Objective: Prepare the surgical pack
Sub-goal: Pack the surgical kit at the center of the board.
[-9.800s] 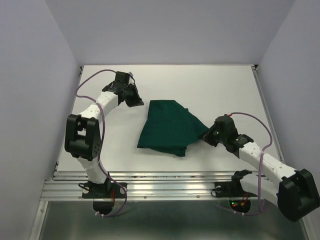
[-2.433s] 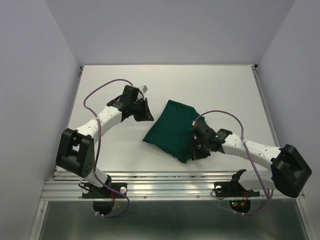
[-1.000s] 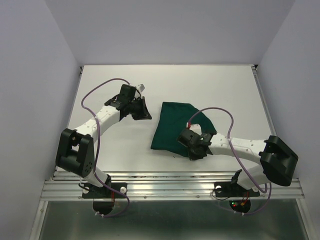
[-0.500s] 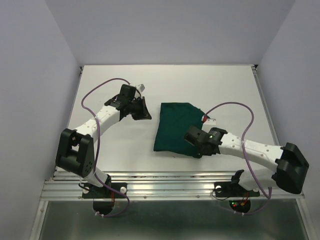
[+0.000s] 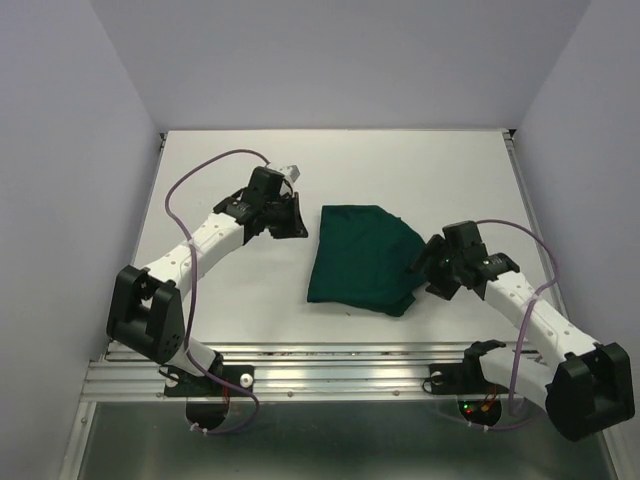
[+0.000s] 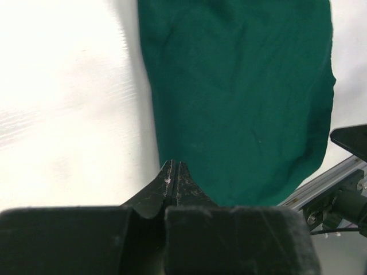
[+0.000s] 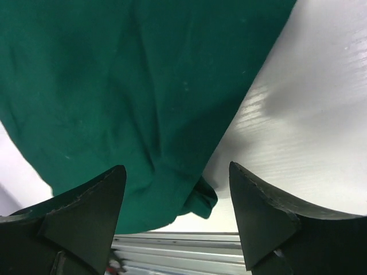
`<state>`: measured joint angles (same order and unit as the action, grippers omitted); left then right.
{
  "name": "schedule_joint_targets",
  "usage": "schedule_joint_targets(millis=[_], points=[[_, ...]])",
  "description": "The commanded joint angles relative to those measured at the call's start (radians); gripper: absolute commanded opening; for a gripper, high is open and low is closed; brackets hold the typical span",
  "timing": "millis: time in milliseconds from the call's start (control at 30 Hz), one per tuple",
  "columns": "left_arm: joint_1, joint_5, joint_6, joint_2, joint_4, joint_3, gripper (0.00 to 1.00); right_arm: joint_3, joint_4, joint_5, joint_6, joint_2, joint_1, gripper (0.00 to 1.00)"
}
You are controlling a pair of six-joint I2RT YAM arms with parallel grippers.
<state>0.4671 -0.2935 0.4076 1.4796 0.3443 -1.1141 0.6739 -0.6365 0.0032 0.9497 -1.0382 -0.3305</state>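
Observation:
The dark green cloth drape (image 5: pixel 360 255) of the surgical pack lies folded and flat on the white table (image 5: pixel 430 170), near the middle. My left gripper (image 5: pixel 300 228) is shut and empty, just off the drape's upper left corner; in the left wrist view its tips (image 6: pixel 174 166) point at the drape (image 6: pixel 241 97). My right gripper (image 5: pixel 425 268) stands open at the drape's right edge. The right wrist view shows the drape (image 7: pixel 132 86) and its small folded corner (image 7: pixel 203 197) under the gap between the fingers, with nothing gripped.
A ribbed metal rail (image 5: pixel 350 370) runs along the table's near edge, with both arm bases bolted to it. Pale walls close in the table on the left, right and back. The right arm's purple cable (image 5: pixel 520 235) loops above the table.
My right gripper has opened, let go of the drape and drawn back to the right. The drape now lies flatter. My left gripper has shifted slightly toward the drape.

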Motion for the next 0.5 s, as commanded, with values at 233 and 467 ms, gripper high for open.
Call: schedule_joint_targets(millis=[233,467], points=[[0.133,0.09,-0.029,0.051,0.041,-0.156,0.0,-0.206,0.33,-0.322,0.126,0.015,0.14,0.79],[0.14,0.077,-0.032,0.067,0.041,-0.162,0.0,-0.215,0.443,-0.281,0.124,-0.034,0.14,0.55]])
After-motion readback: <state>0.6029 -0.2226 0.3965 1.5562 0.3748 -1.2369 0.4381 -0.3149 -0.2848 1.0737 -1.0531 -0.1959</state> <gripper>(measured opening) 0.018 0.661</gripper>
